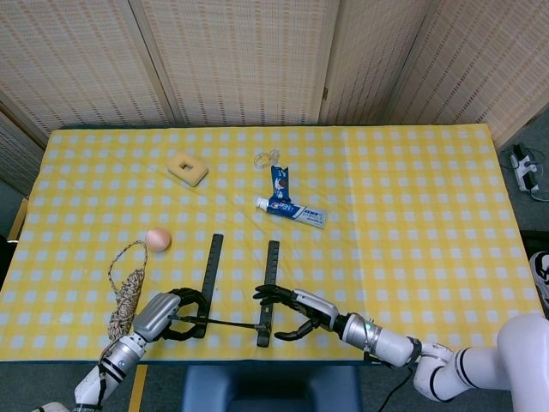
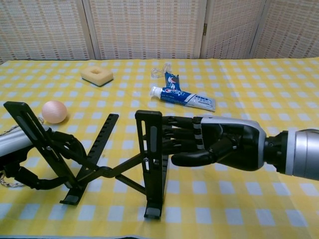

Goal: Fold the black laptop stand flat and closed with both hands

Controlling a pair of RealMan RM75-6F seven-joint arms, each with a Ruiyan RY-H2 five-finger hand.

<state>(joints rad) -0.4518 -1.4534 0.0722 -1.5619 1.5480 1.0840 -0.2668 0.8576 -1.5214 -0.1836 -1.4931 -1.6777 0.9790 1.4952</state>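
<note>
The black laptop stand (image 1: 238, 324) (image 2: 105, 171) stands unfolded near the table's front edge, with two slotted rails joined by crossed bars. My left hand (image 1: 174, 313) (image 2: 31, 165) grips the stand's left rail, fingers curled around it low down. My right hand (image 1: 297, 313) (image 2: 218, 146) lies just right of the upright right rail (image 2: 151, 163). Its fingers (image 2: 175, 139) are stretched out and reach behind the rail, and its thumb hangs below with nothing between thumb and fingers.
A peach-coloured ball (image 1: 158, 239) (image 2: 54, 111) and a coil of rope (image 1: 125, 293) lie to the left of the stand. Further back are a yellow sponge (image 1: 188, 168) (image 2: 96, 75), a toothpaste tube (image 1: 290, 209) (image 2: 183, 97) and a small clear item (image 1: 268, 158).
</note>
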